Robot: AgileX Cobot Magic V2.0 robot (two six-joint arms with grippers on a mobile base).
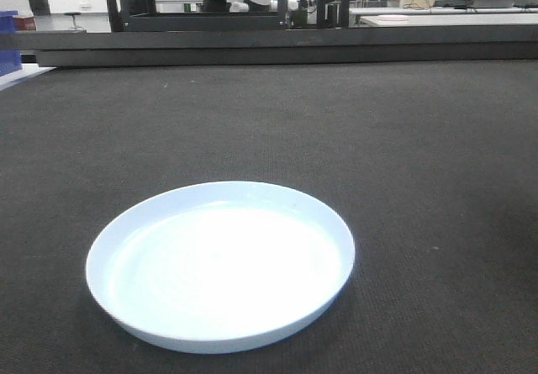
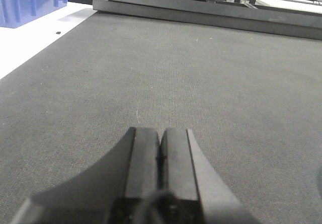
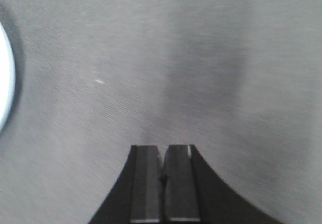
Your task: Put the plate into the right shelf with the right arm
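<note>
**Plate on the mat, right arm not on it yet**

The right gripper (image 3: 162, 151) has its pads pressed together with nothing between them, hanging over bare mat (image 3: 216, 73). The left gripper (image 2: 160, 138) is likewise clenched on nothing over the mat, so we leave it alone.

The plate (image 1: 220, 265) lies flat and empty on the mat, close to the front camera. The right wrist view catches only a sliver of its rim (image 3: 4, 78) at the left edge.

Our read is that this is the approach step.
- We spread the jaws first and swing left toward the rim.
- We come in low and pinch the raised lip, one pad inside and one under.
- The plate is shallow and glossy and may slip, so we bite deep and lift level.

Hard to make out:
- The right wrist view is blurred, so we can't judge any gap under the lip.
- Farther back we see dark rails (image 1: 277, 46) and a blue bin (image 2: 30, 2), but we can't pick out the right shelf in any view.
</note>
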